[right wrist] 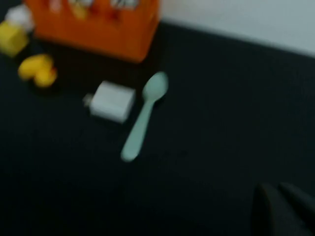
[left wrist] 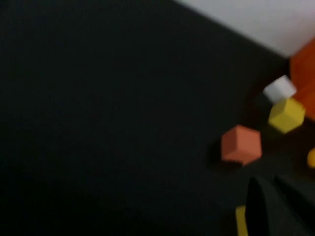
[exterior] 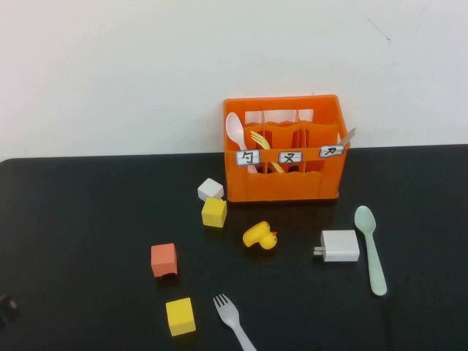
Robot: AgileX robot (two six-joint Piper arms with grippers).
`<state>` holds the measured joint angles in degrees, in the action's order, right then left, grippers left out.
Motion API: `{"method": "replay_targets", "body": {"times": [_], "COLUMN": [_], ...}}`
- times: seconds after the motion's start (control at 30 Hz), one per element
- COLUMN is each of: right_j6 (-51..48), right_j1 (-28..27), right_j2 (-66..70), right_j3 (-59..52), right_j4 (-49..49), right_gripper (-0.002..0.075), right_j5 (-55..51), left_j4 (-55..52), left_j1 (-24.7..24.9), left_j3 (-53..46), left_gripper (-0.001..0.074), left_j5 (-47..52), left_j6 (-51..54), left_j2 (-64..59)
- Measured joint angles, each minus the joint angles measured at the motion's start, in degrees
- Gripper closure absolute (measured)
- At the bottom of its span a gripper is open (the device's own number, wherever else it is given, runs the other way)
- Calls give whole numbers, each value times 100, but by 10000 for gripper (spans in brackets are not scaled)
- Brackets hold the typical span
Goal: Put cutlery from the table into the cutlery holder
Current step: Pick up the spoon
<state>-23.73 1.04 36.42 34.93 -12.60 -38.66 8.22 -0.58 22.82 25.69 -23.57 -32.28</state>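
The mint-green spoon (exterior: 371, 252) lies on the black table (exterior: 88, 219), right of the orange cutlery holder (exterior: 284, 186), bowl toward the holder. It also shows in the right wrist view (right wrist: 145, 115). The light grey fork (exterior: 232, 320) lies at the front edge, tines toward the holder. My left gripper (left wrist: 275, 196) is shut and empty at the table's front left, short of the cubes. My right gripper (right wrist: 278, 201) is shut and empty, well back from the spoon and outside the high view.
A white charger (exterior: 339, 246) sits just left of the spoon. A yellow duck (exterior: 261, 236), an orange cube (exterior: 164, 259), two yellow cubes (exterior: 214, 212) (exterior: 180, 316) and a white cube (exterior: 210, 189) lie about. The holder holds a white spoon (exterior: 235, 131) and a yellow fork (exterior: 260, 141).
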Motion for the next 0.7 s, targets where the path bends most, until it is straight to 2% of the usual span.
{"method": "replay_targets", "body": {"times": [0.27, 0.33, 0.5, 0.7], "right_j6": [-2192, -2439, -2565, -2048], "right_j1": [3, 54, 396, 1079], "right_j2": [2601, 3073, 4485, 5788], "right_j3": [587, 711, 1272, 2188], "right_j4": [-1590, -1769, -1646, -1147], "right_gripper": [728, 728, 728, 728], "right_j5": [-168, -87, 59, 130], "left_j4": [524, 677, 867, 953], "left_j1": [0, 0, 173, 430], "left_j3": [0, 0, 11, 11], "left_gripper": [736, 736, 736, 736], "left_j5": [259, 296, 463, 470], "left_j6": [387, 608, 1052, 1290], "left_j2": [-674, -674, -674, -674]}}
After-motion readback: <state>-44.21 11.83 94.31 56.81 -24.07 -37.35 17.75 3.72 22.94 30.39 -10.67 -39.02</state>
